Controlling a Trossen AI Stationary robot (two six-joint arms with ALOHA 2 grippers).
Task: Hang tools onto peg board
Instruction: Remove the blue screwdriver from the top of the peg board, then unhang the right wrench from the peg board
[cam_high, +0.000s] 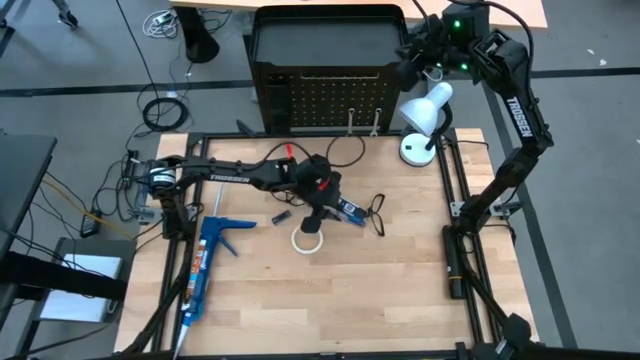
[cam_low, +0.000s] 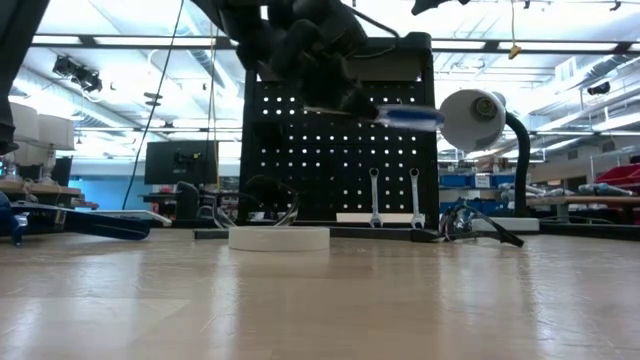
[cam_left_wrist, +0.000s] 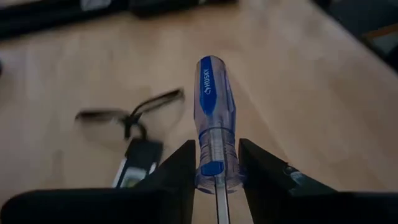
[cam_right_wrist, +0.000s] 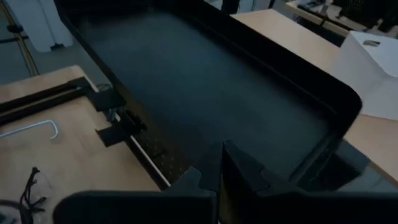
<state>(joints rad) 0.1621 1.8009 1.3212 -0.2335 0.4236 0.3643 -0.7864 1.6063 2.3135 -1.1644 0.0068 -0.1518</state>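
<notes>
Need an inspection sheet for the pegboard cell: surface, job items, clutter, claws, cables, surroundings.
Surface: wooden table, bare at the near right.
Job's things: peg board upright at the far edge, two wrenches hanging on it; tape ring flat on the table; screwdriver lifted above the table.
Clutter: caulk gun near the left side; lamp at the far right corner.
Claws: left claw shut on the screwdriver's handle, above the tape ring; right claw shut, raised behind the peg board.
Cables: wire loop right of the left claw; coiled cables on the floor.
Surroundings: open workshop, no person seen.
</notes>
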